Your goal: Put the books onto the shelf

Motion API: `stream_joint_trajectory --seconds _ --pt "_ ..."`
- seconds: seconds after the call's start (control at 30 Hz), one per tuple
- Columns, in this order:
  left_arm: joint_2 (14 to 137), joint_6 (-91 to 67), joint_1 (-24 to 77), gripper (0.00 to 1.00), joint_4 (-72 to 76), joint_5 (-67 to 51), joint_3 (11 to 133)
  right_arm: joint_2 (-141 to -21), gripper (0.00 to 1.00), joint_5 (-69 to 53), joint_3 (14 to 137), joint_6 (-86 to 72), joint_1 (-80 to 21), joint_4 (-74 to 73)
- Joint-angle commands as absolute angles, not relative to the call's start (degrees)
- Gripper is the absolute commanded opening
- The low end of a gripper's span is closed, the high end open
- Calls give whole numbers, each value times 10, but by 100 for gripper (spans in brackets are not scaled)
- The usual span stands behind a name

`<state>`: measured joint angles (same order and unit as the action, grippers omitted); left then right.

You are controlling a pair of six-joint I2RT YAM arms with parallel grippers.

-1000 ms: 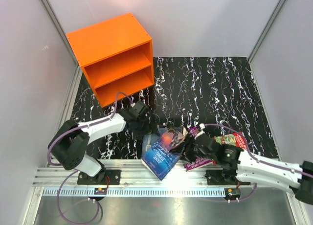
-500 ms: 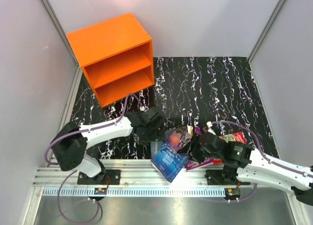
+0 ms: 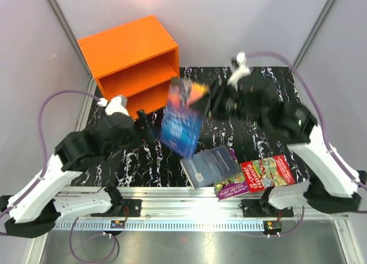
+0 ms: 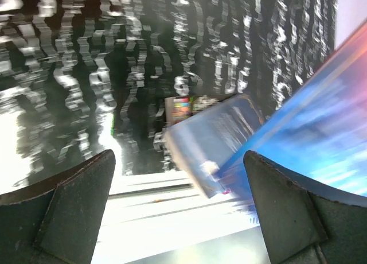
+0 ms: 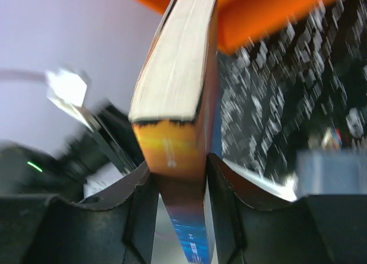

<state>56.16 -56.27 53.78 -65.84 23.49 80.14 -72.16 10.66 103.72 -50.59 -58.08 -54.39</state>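
Five books, one shelf: your right gripper (image 5: 178,181) is clenched on the blue book (image 3: 180,119), which stands edge-up between its fingers, off the black marbled mat (image 3: 252,143) and just before the orange shelf (image 3: 129,51); your left gripper (image 4: 178,160) is spread wide, grasping nothing. Four lie on the mat: grey-blue book (image 3: 211,165), showing beyond the left fingers, on top of a dark, colourful one; green-purple book (image 3: 232,187); red book (image 3: 268,172).

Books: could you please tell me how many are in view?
5. The blue book is clamped in the right fingers, aloft near the orange shelf; a grey-blue book on top of a dark, colourful one, a green-purple book and a red book lie on the table at its near edge.
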Motion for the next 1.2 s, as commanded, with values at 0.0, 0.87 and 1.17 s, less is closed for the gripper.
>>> stream_joint_trajectory --seconds 0.0,0.87,1.17 --pt "538 -595 535 98 -743 294 774 -807 0 31 1220 -428 -496 -461" --pt "505 -596 536 98 -708 256 695 -1325 0 29 1581 -811 -258 -31" --pt "534 -561 519 99 -672 238 687 -1239 0 127 1521 -666 -380 -127"
